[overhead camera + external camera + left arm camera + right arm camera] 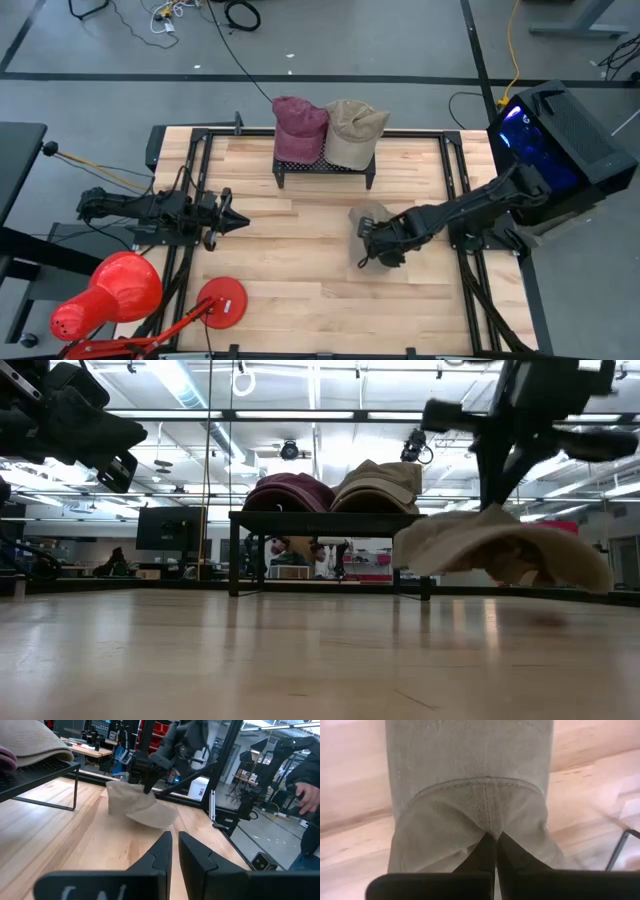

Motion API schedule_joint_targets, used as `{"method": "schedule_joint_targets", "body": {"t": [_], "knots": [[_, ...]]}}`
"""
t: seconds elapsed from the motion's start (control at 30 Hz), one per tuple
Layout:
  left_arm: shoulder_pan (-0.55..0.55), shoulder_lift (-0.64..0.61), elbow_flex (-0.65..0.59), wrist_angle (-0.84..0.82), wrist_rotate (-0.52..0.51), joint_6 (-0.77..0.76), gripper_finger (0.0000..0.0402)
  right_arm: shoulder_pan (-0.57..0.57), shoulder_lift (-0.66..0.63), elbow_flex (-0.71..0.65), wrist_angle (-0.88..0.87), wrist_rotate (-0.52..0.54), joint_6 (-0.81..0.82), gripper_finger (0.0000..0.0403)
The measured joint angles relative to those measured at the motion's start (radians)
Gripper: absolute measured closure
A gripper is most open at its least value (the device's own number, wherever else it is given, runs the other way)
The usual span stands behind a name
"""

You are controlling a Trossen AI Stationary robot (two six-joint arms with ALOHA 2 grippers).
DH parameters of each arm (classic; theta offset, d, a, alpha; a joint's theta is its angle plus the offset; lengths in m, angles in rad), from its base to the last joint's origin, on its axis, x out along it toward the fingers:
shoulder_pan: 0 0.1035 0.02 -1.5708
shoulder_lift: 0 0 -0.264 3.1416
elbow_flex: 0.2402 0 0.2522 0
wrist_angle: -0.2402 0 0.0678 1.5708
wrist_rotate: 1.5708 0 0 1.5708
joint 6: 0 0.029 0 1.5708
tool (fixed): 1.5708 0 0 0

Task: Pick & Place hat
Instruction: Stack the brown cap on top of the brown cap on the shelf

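1. Right hand (368, 243) is over the right-centre of the tabletop (290, 290), its fingers pinched together on the fabric of a tan cap (372, 218); the right wrist view shows the fingertips closed on a fold at the crown (490, 815).
2. The cap hangs from that hand, clear of the wood in the low view (497, 545), brim drooping; it sits in front of the black wire rack (324, 166), apart from it.
3. The rack already carries a maroon cap (299, 128) and a second tan cap (352, 130), side by side.
4. Key relation: the held cap is directly at the right hand; the rack lies beyond it toward the far edge. Judged: the right arm owns the placing move.
5. Left hand (235, 221) waits at the left side, fingers nearly together on nothing, well apart from the cap.
6. A red lamp (105, 295) stands at the near-left corner.
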Motion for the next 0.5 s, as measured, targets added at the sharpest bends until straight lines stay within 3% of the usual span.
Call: {"method": "schedule_joint_targets", "body": {"t": [0.5], "knots": [[0.000, 0.000, 0.000, 0.000, 0.000, 0.000, 0.0362, -0.067, 0.000, -0.087, 0.138, -0.054, -0.108, 0.0398]]}}
